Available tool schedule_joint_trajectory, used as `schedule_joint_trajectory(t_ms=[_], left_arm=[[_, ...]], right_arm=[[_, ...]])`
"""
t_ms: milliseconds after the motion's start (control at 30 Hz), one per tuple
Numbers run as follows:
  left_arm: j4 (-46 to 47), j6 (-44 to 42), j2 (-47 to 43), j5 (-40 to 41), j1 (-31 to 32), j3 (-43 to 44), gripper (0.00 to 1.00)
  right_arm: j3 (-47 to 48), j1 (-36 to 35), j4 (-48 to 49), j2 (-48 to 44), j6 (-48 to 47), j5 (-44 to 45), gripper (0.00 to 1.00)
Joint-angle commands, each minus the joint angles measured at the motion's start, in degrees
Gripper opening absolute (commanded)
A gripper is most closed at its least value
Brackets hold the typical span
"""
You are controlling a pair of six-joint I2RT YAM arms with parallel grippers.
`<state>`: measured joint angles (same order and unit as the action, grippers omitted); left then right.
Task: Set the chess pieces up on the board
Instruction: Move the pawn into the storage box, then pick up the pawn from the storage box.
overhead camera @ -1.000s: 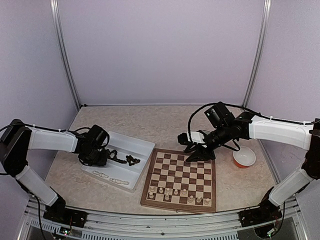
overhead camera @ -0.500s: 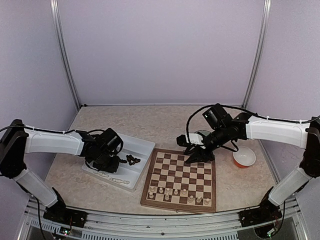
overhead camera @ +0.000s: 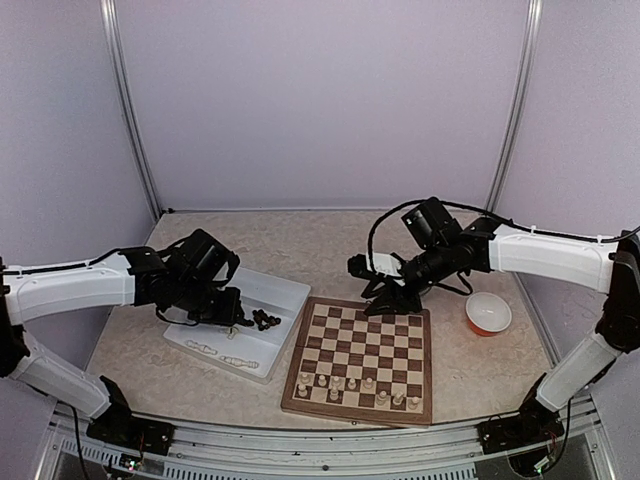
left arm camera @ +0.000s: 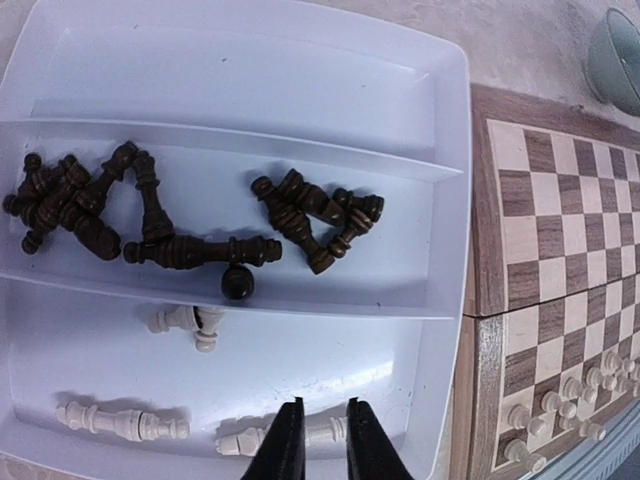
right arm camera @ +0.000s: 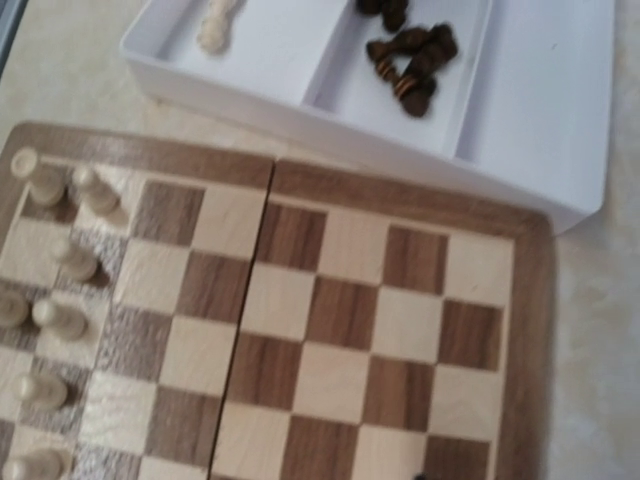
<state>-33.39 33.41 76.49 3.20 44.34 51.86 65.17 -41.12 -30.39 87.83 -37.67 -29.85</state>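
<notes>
Nearest us, the board (overhead camera: pixel 360 345) lies R of centre by the front edge of the table (overhead camera: pixel 252 253). Cream pieces (overhead camera: pixel 352 384) stand upright in its two closest rows. Just L of it sits a white divided tray (overhead camera: pixel 285 290), set at an angle. Its near compartment holds loose cream pieces (left arm camera: pixel 120 422) lying flat. The middle one holds dark pieces (left arm camera: pixel 190 250) tangled on their sides.

L gripper (left arm camera: pixel 322 410) hangs over that near compartment, fingers (left arm camera: pixel 285 450) almost together w/ a slim gap. One cream piece lies below the gap, and it isn't pinched.

Further back, R gripper (overhead camera: pixel 385 298) hovers at the board's far edge. Its black body blocks that rim from the top cam, and its jaws stand part open.

An orange bowl (overhead camera: pixel 489 314) sits R of the far corner. A teal bowl (left arm camera: pixel 620 55) is beyond the board. Lilac walls (overhead camera: pixel 320 100) close the back.
</notes>
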Motion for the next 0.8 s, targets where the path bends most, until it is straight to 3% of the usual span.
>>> schedule_joint_trajectory(t_ms=[0,67,167,400,767], left_arm=[[-2.42,3.05,-0.73,6.13,-1.8,-3.46,0.24],[-1.61,3.52,-0.74,8.29,-3.42,-5.76,0.34],[2.63,2.34,-1.27,8.32,-6.88,-9.99,0.42],[12.02,-2.87,1.48,6.68,-10.17,-11.62,0.41],[11.45,-12.75,16.11,4.54,-7.99,-5.49,0.38]], right_arm=[[2.42,-0.35,0.41,1.26,1.92,-1.82,0.4],[2.25,-0.3,0.61,1.65,2.3,-2.09,0.4],[2.09,-0.36,0.39,1.91,2.47,-2.32,0.4],[0.74,-0.36,0.94,1.38,2.45,-2.04,0.4],[-0.89,-0.36,1.44,1.46,1.56,-1.48,0.4]])
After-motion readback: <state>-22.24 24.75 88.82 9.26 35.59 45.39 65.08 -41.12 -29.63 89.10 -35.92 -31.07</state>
